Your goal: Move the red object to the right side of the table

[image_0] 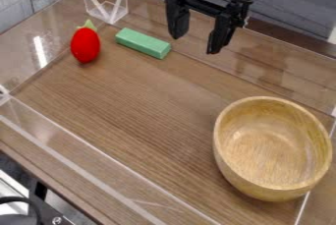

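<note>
Nearest the camera, bottom left, a black cable (23, 207) lies by the counter (125, 116); its purpose cannot be determined. Wooden bowl (272, 148) noted at the near right, upright, mouth up. Red object (85, 45) found at the far left, beside the green block (143, 43) and apart from it, leafy tip towards the far edge. Hand (202, 39) observed over the far middle, fingers spread, released, nothing between them. Assessed: the wide spread suits a grasp around the fruit, pending a move left. Rightward transfer outstanding; the bowl may obstruct near-side placement.
</note>
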